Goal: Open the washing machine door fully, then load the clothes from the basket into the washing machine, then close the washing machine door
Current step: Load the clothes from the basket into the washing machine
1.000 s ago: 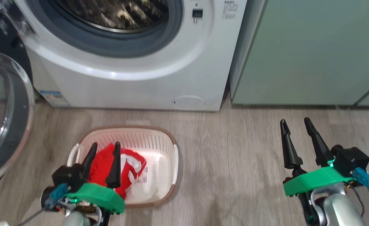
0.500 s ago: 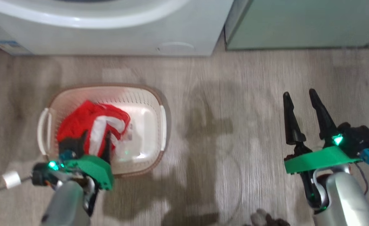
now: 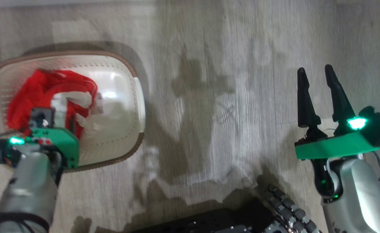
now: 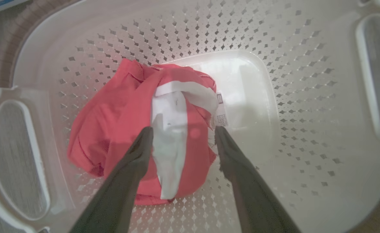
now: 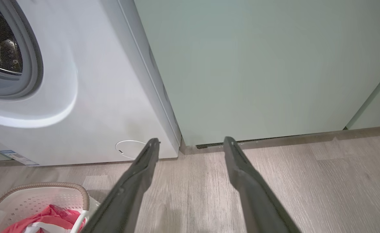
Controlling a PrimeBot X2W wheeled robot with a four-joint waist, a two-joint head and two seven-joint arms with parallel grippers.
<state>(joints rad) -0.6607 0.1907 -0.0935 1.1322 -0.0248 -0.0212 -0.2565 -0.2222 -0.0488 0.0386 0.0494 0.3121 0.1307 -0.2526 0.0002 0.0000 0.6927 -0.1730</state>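
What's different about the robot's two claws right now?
The left gripper reaches down into the basket, fingers spread over the red and white clothes; the right gripper hangs over bare floor. The left gripper points at fabric; the right gripper points toward the foot of the washing machine and the green cabinet. Both are open, hold nothing, and have two long dark fingers.

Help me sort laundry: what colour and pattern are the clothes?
The clothes are red with broad white stripes; left wrist view shows it best.
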